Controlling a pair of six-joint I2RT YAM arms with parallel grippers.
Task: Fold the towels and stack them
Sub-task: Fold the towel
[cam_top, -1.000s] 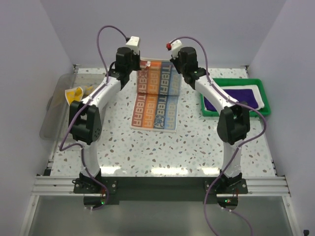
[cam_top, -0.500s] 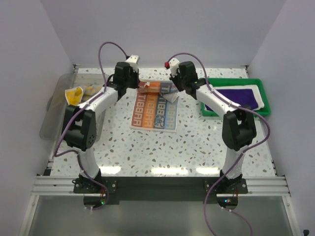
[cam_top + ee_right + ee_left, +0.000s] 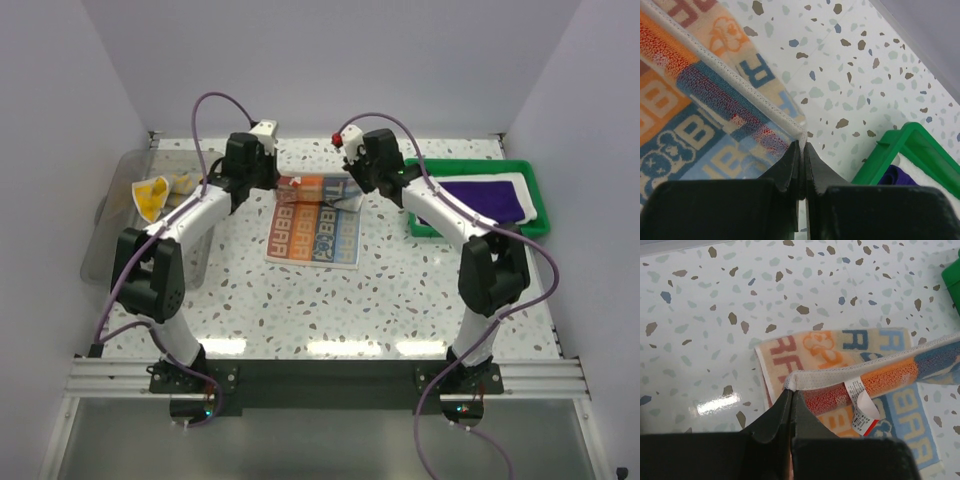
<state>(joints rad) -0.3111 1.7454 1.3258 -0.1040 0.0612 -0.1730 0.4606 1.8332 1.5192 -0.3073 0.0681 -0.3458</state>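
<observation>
The lettered towel lies on the speckled table in the middle, with its far edge lifted and pulled over toward the near side. My left gripper is shut on the towel's far-left corner, next to a white care label. My right gripper is shut on the far-right corner. The hem stretches taut between the two grippers, above the lower layer of the towel. A purple towel lies on a white towel in the green tray to the right.
At the left edge stands a clear plastic bin holding a yellow and white cloth. The green tray's corner shows close to my right gripper. White walls enclose the table at the back and on both sides.
Both grippers have come down and toward the near side with the towel's far edge, so the far part now folds over the rest. The visible towel has grown shorter.
</observation>
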